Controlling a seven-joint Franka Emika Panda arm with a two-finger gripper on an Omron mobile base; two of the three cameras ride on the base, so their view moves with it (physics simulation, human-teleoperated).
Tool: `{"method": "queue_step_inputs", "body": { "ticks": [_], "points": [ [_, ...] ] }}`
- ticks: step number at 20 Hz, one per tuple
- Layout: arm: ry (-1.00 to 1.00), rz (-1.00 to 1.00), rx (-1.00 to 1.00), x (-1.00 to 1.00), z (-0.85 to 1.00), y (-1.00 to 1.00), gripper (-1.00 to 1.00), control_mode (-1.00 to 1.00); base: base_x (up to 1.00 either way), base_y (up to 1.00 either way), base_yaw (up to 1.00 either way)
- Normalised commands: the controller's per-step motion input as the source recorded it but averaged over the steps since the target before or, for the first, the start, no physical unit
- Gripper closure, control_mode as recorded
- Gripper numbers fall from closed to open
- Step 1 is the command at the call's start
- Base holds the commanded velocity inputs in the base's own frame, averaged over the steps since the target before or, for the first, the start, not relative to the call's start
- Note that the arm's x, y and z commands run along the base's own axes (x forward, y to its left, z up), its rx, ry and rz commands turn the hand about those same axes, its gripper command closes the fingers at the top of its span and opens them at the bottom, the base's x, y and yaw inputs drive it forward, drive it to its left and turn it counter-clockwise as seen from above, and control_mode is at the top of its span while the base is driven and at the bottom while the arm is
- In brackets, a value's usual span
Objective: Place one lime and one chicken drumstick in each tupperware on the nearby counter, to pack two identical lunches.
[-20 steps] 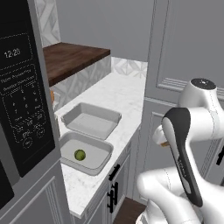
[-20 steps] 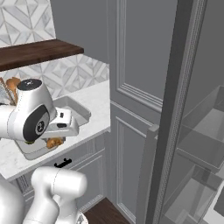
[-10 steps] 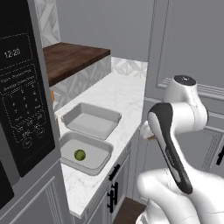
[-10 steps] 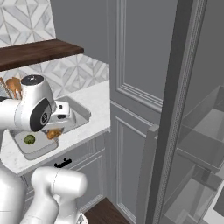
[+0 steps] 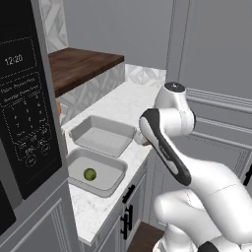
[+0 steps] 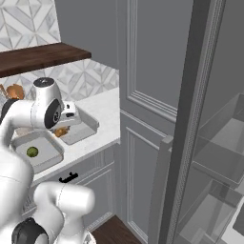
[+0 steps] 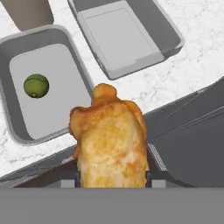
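Gripper (image 7: 113, 175): clenched on the chicken drumstick (image 7: 111, 140).
Change: arm has swung closer, over the counter (image 5: 123, 106) edge.
Lime (image 5: 89, 173): in the near tupperware (image 5: 114, 183), same as before.
Far tupperware (image 5: 81, 132): no food in it.

Above the white marble-look counter (image 5: 116, 106) I see open air over the 2 shallow light-grey tupperware trays. The far tray (image 7: 124, 35) lies bare. The near tray (image 7: 41, 85) holds 1 small green lime (image 7: 36, 85) at one side. The black microwave (image 5: 27, 113) walls the left; the dark wooden shelf (image 5: 78, 66) stands behind.
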Motion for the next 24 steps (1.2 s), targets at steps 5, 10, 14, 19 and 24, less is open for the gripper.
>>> {"method": "queue_step_inputs", "body": {
  "ticks": [5, 10, 14, 19, 24],
  "points": [
    [0.00, 0.04, 0.00, 1.00, -0.11, 0.55, 1.00, -1.00, 0.00, 0.00, 0.00],
    [0.00, 0.03, 0.00, 0.92, -0.14, 0.43, 1.00, -1.00, 0.00, 0.00, 0.00],
    [0.06, 0.00, -0.01, 0.72, -0.29, 0.14, 1.00, -1.00, 0.00, 0.00, 0.00],
    [0.11, 0.01, -0.05, 0.29, -0.30, 0.00, 1.00, -1.00, 0.00, 0.00, 0.00],
    [0.03, 0.05, -0.01, 0.21, -0.42, 0.12, 1.00, -1.00, 0.00, 0.00, 0.00]
  ]
}}
